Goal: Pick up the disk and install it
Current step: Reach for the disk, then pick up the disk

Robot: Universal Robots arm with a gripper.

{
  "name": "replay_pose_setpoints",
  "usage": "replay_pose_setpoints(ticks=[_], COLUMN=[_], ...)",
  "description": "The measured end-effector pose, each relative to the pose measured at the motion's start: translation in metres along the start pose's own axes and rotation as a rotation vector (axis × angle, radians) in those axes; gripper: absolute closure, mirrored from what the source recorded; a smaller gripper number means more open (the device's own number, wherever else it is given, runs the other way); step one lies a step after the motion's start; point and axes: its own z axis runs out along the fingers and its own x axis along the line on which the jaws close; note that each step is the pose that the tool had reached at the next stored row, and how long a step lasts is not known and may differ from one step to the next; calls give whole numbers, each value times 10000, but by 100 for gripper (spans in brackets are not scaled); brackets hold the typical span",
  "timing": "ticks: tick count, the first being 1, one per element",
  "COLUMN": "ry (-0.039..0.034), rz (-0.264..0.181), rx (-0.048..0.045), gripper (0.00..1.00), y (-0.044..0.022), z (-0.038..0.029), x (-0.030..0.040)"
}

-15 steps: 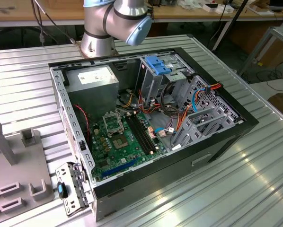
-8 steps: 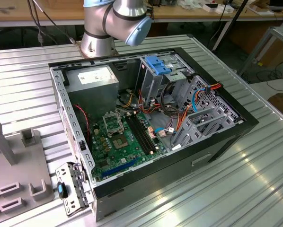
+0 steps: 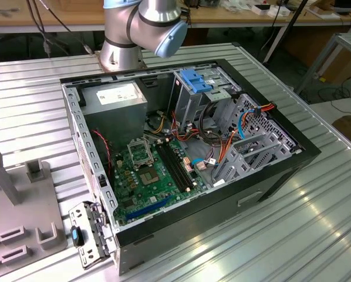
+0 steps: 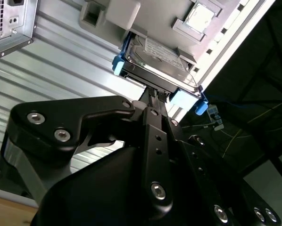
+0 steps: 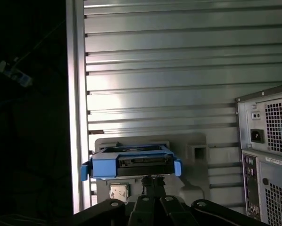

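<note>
second wrist view: claw (image 4: 156,95) at disk (image 4: 155,59) edge, beside table (image 4: 228,49) rim

Was a flat rectangular disk (image 4: 156,60) (image 5: 131,163), seen in both wrist views; had a grey metal body, pale label on top, bright blue carrier around it; hung from the closed gripper above a grey holder (image 5: 197,160) at the ribbed table's (image 5: 155,70) edge.

Robotics lab or workshop: ribbed aluminium desk (image 3: 293,235), robot arm (image 3: 146,29) at 12 o'clock, opened computer case (image 3: 222,205), cable-strewn wooden benches (image 3: 23,17) behind.
</note>
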Motion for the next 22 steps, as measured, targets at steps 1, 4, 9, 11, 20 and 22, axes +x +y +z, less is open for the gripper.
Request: replay_pose_setpoints(ticks=[1, 4, 9, 11, 20, 22], ry=[6, 18, 40, 47, 53, 54], rz=[-6, -25, -57, -66, -90, -95], rx=[0, 1, 2, 2, 2, 2], gripper=[89, 89, 89, 89, 89, 89], y=[-1, -5, -15, -17, -19, -19], z=[0, 0, 0, 1, 1, 1], x=[21, 91, 262, 305, 332, 332])
